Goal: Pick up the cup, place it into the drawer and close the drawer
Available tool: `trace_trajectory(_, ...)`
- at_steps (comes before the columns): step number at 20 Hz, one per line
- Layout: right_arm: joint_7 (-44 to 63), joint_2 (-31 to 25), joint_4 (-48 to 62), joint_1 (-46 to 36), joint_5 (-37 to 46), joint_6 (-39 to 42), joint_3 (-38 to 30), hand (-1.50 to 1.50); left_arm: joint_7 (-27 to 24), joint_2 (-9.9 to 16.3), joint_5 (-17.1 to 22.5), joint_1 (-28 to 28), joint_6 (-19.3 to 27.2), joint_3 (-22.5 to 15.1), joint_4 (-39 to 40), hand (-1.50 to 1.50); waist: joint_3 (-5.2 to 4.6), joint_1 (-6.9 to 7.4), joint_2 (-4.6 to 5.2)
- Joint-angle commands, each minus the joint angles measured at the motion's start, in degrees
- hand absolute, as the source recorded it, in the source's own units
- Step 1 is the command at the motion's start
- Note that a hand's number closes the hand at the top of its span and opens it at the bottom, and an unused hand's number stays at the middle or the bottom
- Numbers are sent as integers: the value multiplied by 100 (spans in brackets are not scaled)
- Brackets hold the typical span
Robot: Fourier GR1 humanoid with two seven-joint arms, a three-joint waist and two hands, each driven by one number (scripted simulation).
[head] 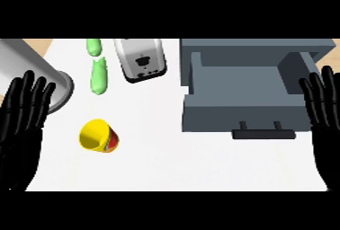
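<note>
Cup (100,135) stands upright near the counter's (166,166) left edge, mouth up. Drawer (242,92) stands pulled open at the right, handle (263,133) forward. Left hand (23,121) and right hand (325,121) rest at opposite edges, fingers straight, holding nothing. Toaster (141,58) and two green vegetables (98,74) sit at the far edge.

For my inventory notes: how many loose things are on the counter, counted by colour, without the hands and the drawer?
Green: 2, one vegetable and another behind it
Yellow: 1, cup
Silver: 2, toaster, pot
Total: 5
</note>
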Motion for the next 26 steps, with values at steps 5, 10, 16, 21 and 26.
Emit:
trace_trajectory(5,-121,23,1,-23,4,79,94,-150,-450,802,2108,-86,-2392,-389,247,-150,4,-42,4)
trace_trajectory(10,226,-173,399,-68,-277,500,229,-150,357,1448,4055,32,-3319,136,1349,-150,16,21,51)
trace_trajectory(16,770,-224,682,-727,-328,461,99,-150,386,2008,4515,-991,-4174,647,3231,-150,26,-8,13)
trace_trajectory(21,-87,-324,1763,-1085,-447,771,-280,-150,-91,1707,3431,-1367,-4530,676,4380,-150,28,8,21)
trace_trajectory(26,466,-237,1271,-1159,-309,572,-109,-150,-1522,1353,1705,-1495,-5132,767,5571,-150,21,-19,15)
